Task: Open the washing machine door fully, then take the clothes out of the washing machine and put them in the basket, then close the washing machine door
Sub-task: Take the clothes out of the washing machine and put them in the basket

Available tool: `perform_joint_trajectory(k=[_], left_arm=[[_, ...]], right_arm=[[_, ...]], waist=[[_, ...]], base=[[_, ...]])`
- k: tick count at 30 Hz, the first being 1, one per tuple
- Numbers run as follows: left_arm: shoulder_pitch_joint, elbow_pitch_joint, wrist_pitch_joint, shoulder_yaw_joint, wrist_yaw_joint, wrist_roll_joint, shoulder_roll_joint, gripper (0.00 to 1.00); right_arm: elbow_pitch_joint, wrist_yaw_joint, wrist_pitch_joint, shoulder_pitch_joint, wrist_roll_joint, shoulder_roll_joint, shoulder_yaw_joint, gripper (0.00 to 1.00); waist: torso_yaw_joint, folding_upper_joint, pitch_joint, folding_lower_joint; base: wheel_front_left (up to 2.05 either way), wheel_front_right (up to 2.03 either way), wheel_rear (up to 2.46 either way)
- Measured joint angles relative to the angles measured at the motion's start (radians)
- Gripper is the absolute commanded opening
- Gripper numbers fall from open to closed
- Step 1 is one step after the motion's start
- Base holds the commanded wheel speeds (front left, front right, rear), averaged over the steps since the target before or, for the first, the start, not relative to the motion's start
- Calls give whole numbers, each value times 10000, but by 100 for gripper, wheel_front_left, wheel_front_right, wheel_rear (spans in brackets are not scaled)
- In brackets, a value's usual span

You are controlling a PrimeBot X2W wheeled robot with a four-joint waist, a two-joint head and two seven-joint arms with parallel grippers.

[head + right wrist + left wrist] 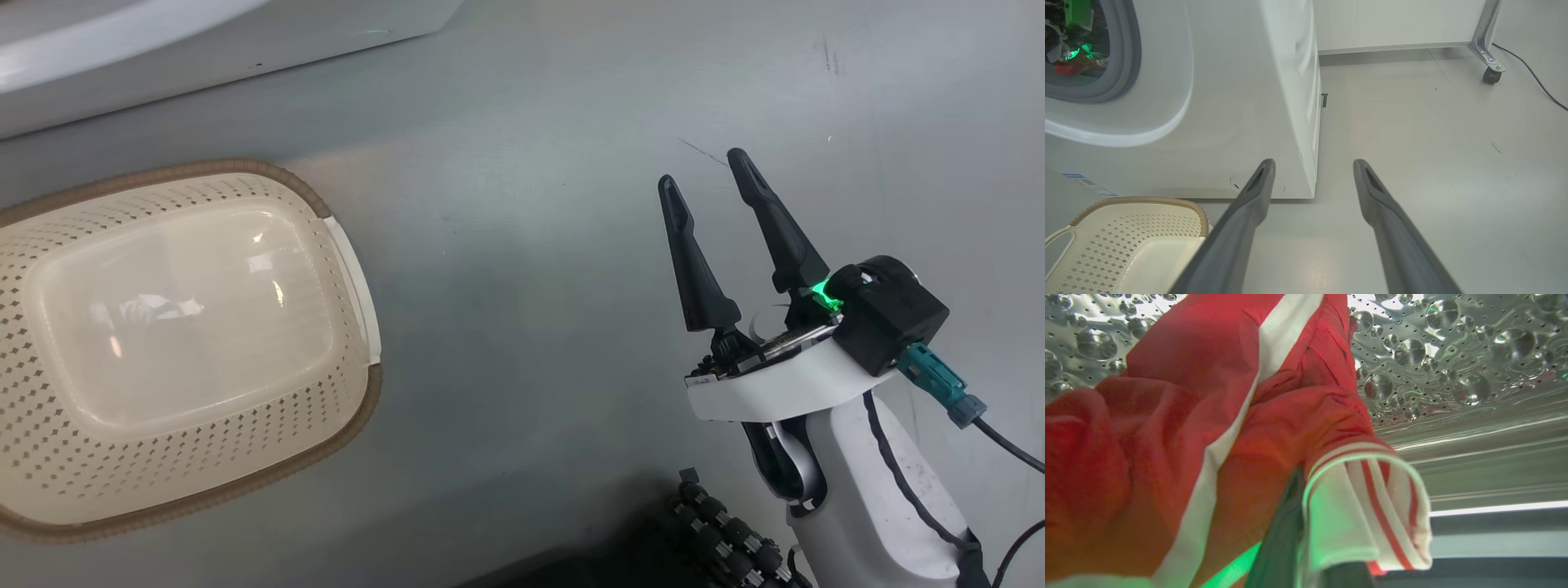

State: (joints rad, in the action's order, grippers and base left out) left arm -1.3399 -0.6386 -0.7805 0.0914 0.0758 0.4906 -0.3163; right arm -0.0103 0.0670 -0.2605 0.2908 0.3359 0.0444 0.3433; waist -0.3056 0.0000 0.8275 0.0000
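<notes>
The red clothes [1180, 428] with white stripes lie in the perforated steel drum [1453, 355] of the washing machine [1229, 102]. My left gripper [1310, 543] is inside the drum, shut on the clothes; a white striped cuff [1363, 514] folds over one dark finger [1284, 539]. Through the grey gasket [1126, 61] the right wrist view shows a bit of red cloth [1069, 68] and a green light. The cream basket [359, 408] stands on the floor below the washer front. My right gripper [702, 170] hovers open and holds nothing, right of the basket. The washing machine door is out of view.
Grey floor stretches to the right of the washer. A white cabinet on a metal leg with a caster [1490, 75] stands at the back, and a black cable [1535, 77] runs along the floor beside it. The washer's white lower edge [245, 49] borders the basket's far side.
</notes>
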Motion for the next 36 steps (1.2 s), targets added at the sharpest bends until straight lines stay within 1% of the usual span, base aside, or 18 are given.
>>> perform_joint_trajectory(k=[4,8,13,18,25,27,32,36], left_arm=[[-29,17,196,77,67,-35,23,0],[-24,88,571,238,201,-52,309,0],[-1,454,1457,468,362,-58,483,0],[287,872,2556,627,439,-113,629,0],[1105,1710,4328,865,443,-109,1060,0],[1410,1975,4892,1005,447,-153,1150,0],[2329,2673,6523,1110,451,-470,1229,0],[3086,3131,7605,1177,453,-788,1300,0]], right_arm=[[6,-6,0,143,-2,0,-2,100],[17,-81,0,154,-44,2,-188,100],[113,-79,0,221,-278,6,-382,100],[265,-71,0,251,-537,6,-495,100],[393,-63,0,251,-936,19,-729,100],[435,25,0,249,-999,23,-765,100],[543,40,0,238,-1114,40,-844,100],[650,132,0,175,-1185,50,-880,100]], waist=[[64,0,17,0],[222,0,9,0],[522,0,-35,0],[871,0,-160,0],[1390,0,-453,0],[1547,0,-548,0],[1889,0,-850,0],[2109,0,-1160,0]], base=[[0,0,0],[0,0,0],[0,0,0],[0,0,0],[0,0,0],[0,0,0],[0,0,0],[0,0,0]])
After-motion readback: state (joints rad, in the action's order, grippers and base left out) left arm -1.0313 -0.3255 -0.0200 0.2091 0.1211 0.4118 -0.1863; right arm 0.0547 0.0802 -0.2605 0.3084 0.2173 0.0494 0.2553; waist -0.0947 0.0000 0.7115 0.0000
